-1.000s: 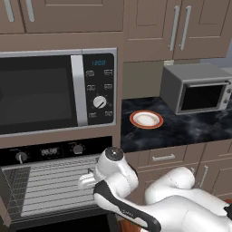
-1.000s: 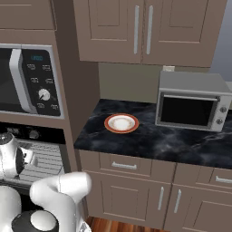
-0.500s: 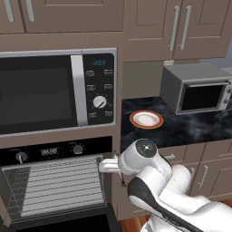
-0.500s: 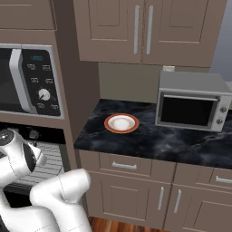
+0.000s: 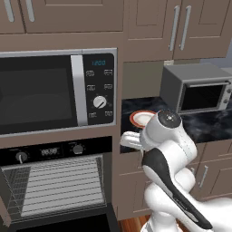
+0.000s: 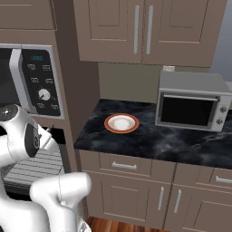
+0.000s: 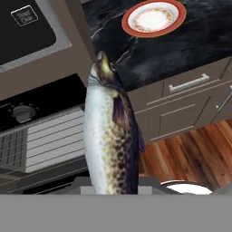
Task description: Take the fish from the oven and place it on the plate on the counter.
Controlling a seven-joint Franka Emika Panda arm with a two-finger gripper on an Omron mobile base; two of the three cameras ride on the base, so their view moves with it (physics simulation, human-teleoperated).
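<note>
The oven (image 5: 56, 190) stands open at the lower left of the left base view, its wire rack bare. To its right runs the counter (image 6: 149, 136), which carries the plate (image 6: 121, 123) well to the right of the oven and above rack level. The fish (image 7: 111, 136) is out of the oven: in the hand view the jaws are pinching the middle of its body, its long axis running straight out from them and its head pointing toward the plate (image 7: 154, 18), with the counter edge between.
</note>
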